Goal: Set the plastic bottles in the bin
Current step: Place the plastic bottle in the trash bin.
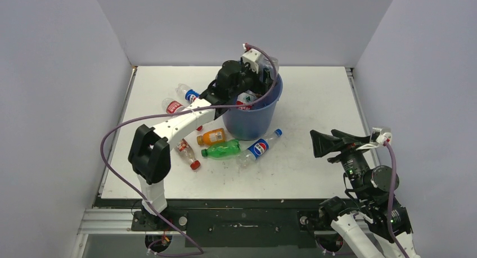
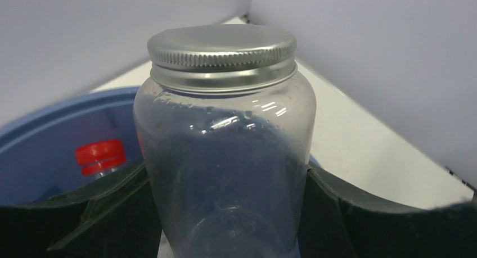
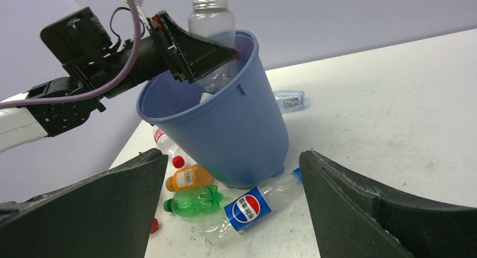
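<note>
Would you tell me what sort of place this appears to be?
Probably a robotics lab test cell: plain white walls box in a white table, two arms are bolted at its near edge, and the left gripper holds a clear metal-capped bottle over a blue bin, plastic bottles lying beside it.

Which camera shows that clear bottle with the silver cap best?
The left wrist view: the clear plastic bottle with the silver cap fills the frame, between the fingers of the left gripper. The right wrist view shows it small, upright over the round blue plastic bin, partly behind that gripper. The top view hardly shows it.
</note>
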Controlling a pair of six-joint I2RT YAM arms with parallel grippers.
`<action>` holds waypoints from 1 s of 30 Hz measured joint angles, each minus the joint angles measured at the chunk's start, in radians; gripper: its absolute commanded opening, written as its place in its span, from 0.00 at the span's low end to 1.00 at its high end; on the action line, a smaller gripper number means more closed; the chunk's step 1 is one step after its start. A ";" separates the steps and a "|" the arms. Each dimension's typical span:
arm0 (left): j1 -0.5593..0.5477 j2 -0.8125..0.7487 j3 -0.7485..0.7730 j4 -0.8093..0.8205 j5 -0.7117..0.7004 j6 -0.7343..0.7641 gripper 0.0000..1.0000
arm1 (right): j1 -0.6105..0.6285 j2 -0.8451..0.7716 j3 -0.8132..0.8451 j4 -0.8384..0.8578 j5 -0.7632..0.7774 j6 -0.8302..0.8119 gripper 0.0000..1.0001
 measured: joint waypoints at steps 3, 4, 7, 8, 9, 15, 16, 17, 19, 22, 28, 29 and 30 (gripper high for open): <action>0.006 0.042 0.032 -0.074 0.022 0.000 0.01 | 0.000 0.000 0.000 -0.011 0.009 -0.001 0.90; 0.005 0.047 0.036 -0.100 0.029 0.000 0.01 | 0.000 0.000 0.000 -0.015 0.012 -0.002 0.90; 0.004 0.048 0.039 -0.155 0.041 0.004 0.20 | 0.000 0.000 0.000 -0.020 0.016 -0.004 0.90; 0.003 0.048 0.040 -0.167 0.045 0.009 0.36 | 0.000 0.000 0.000 -0.020 0.016 -0.005 0.90; 0.003 0.048 0.041 -0.181 0.047 0.013 0.53 | 0.000 0.000 0.000 -0.020 0.016 -0.005 0.90; 0.004 0.040 0.031 -0.225 0.074 0.034 0.96 | 0.000 0.009 0.000 -0.021 0.015 -0.011 0.90; 0.004 0.031 0.024 -0.224 0.078 0.038 0.96 | 0.000 0.011 0.000 -0.022 0.015 -0.012 0.90; 0.004 0.019 0.018 -0.224 0.082 0.038 0.96 | 0.000 0.014 0.000 -0.023 0.016 -0.012 0.90; 0.004 -0.011 0.011 -0.222 0.094 0.041 0.96 | 0.000 0.020 0.001 -0.023 0.015 -0.013 0.90; -0.003 -0.069 0.010 -0.207 0.101 0.045 0.96 | 0.000 0.033 0.001 -0.024 0.014 -0.012 0.90; -0.016 -0.270 -0.022 -0.183 0.057 0.043 0.96 | 0.000 0.073 0.001 -0.027 0.010 -0.011 0.90; -0.016 -0.325 -0.049 -0.185 0.029 0.047 0.96 | 0.000 0.078 0.001 -0.026 0.010 -0.010 0.90; -0.016 -0.386 -0.084 -0.190 -0.008 0.055 0.96 | 0.000 0.084 -0.001 -0.026 0.009 -0.008 0.90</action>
